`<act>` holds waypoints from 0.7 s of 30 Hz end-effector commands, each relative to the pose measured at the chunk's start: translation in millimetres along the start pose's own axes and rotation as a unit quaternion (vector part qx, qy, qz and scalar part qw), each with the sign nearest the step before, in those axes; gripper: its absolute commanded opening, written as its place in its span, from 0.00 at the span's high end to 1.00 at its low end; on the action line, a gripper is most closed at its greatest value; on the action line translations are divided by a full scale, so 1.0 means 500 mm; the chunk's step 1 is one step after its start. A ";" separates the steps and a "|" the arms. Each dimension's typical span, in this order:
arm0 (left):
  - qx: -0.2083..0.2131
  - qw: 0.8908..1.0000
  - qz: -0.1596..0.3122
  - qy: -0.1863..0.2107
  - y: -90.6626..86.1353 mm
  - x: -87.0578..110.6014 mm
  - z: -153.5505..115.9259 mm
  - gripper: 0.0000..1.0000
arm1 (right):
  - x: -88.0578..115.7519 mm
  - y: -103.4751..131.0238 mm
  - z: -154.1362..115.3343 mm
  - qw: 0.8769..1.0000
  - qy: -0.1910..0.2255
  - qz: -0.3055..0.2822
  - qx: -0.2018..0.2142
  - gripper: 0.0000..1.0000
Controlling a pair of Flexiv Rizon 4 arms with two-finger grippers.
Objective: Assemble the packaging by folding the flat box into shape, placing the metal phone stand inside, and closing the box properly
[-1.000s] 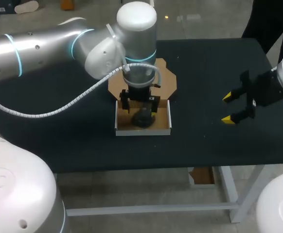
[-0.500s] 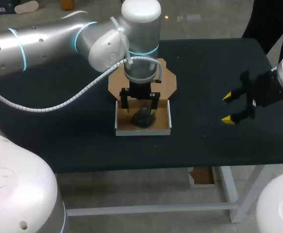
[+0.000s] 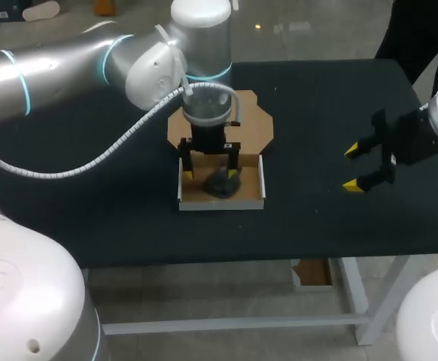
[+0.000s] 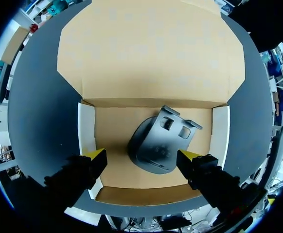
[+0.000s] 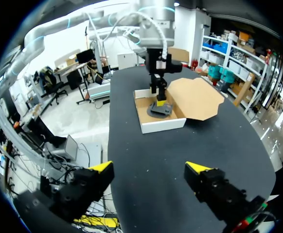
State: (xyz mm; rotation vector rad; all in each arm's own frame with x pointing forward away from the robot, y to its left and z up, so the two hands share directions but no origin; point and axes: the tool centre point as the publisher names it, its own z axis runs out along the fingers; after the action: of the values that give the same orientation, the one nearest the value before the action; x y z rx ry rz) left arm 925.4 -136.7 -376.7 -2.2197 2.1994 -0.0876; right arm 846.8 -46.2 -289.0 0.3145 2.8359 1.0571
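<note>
The phone stand (image 4: 157,144) is laid in the box (image 4: 85,128), flanked by the released left gripper (image 4: 142,156); the right gripper (image 3: 351,168) is likewise held spread.

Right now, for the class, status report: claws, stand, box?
Left claw open, straddling phone stand. Right claw open, well aside. Stand inside box, lid open flat. Nothing blocking.

The box (image 4: 146,58) was brown inside with white walls; the stand (image 4: 153,148) looked dark grey, perhaps black; the table (image 3: 114,210) was black.

Matt brown cardboard box (image 4: 151,53), white outer walls, dark matt stand (image 4: 153,148), seemingly metal, dull black tabletop (image 3: 317,98)
</note>
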 end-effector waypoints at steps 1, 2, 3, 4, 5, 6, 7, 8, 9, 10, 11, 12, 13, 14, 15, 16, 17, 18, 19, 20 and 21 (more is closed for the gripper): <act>0.008 1.000 -0.001 0.010 0.016 -0.004 0.010 0.00 | 0.000 -0.001 -0.003 1.000 0.001 -0.001 -0.002 0.00; 0.008 1.000 0.000 0.011 0.019 -0.002 0.011 0.00 | 0.000 -0.001 -0.003 1.000 0.001 -0.001 -0.002 0.00; 0.010 1.000 0.000 0.013 0.023 0.002 0.011 0.00 | 0.000 -0.001 -0.003 1.000 0.001 -0.001 -0.002 0.00; 0.012 1.000 0.002 0.013 0.026 0.005 0.012 0.00 | 0.000 -0.001 -0.003 1.000 0.001 -0.001 -0.002 0.00; 0.013 1.000 0.004 0.012 0.029 0.010 0.013 0.00 | 0.000 -0.001 -0.003 1.000 0.001 -0.001 -0.002 0.00; 0.013 1.000 0.004 0.012 0.032 0.014 0.015 0.00 | 0.000 -0.001 -0.003 1.000 0.001 -0.001 -0.002 0.00; 0.014 1.000 0.006 0.009 0.034 0.019 0.018 0.00 | 0.000 -0.001 -0.003 1.000 0.001 -0.001 -0.002 0.00; 0.014 1.000 0.006 0.008 0.037 0.023 0.019 0.00 | 0.000 -0.001 -0.003 1.000 0.001 -0.001 -0.002 0.00; 0.013 1.000 0.006 0.008 0.039 0.026 0.019 0.00 | 0.000 -0.001 -0.003 1.000 0.001 -0.001 -0.002 0.00; 0.013 1.000 0.004 0.003 0.043 0.030 0.020 0.00 | 0.000 -0.001 -0.003 1.000 0.001 -0.001 -0.002 0.00; 0.011 1.000 0.003 0.003 0.046 0.032 0.020 0.00 | 0.000 -0.001 -0.003 1.000 0.001 -0.001 -0.002 0.00; 0.009 1.000 0.002 0.002 0.049 0.033 0.020 0.00 | 0.000 -0.001 -0.003 1.000 0.001 -0.001 -0.002 0.00; 0.009 1.000 0.002 0.001 0.052 0.034 0.021 0.00 | 0.000 -0.001 -0.003 1.000 0.001 -0.001 -0.002 0.00; 0.008 1.000 0.002 0.001 0.056 0.035 0.021 0.00 | 0.000 -0.001 -0.003 1.000 0.001 -0.001 -0.002 0.00; 0.008 1.000 0.002 0.001 0.060 0.037 0.022 0.00 | 0.000 -0.001 -0.003 1.000 0.001 -0.001 -0.002 0.00; 0.007 1.000 0.001 -0.001 0.064 0.038 0.023 0.00 | 0.000 -0.001 -0.003 1.000 0.001 -0.001 -0.002 0.00; 0.006 1.000 0.000 -0.003 0.068 0.039 0.024 0.00 | 0.000 -0.001 -0.003 1.000 0.001 -0.001 -0.002 0.00; 0.006 1.000 -0.001 -0.005 0.072 0.040 0.025 0.00 | 0.000 -0.001 -0.003 1.000 0.001 -0.001 -0.002 0.00; 0.006 1.000 -0.002 -0.006 0.078 0.040 0.025 0.00 | 0.000 -0.001 -0.003 1.000 0.001 -0.001 -0.002 0.00; 0.006 1.000 -0.003 -0.006 0.080 0.040 0.025 0.00 | 0.000 -0.001 -0.003 1.000 0.001 -0.001 -0.002 0.00; 0.005 1.000 -0.004 -0.007 0.083 0.040 0.025 0.00 | 0.000 -0.001 -0.003 1.000 0.001 -0.001 -0.002 0.00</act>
State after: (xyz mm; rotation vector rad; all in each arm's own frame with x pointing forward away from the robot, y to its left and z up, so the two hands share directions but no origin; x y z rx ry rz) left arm 888.0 -154.9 -391.8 -2.2230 2.1914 -0.0876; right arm 846.8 -46.2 -289.0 0.3145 2.8359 1.0572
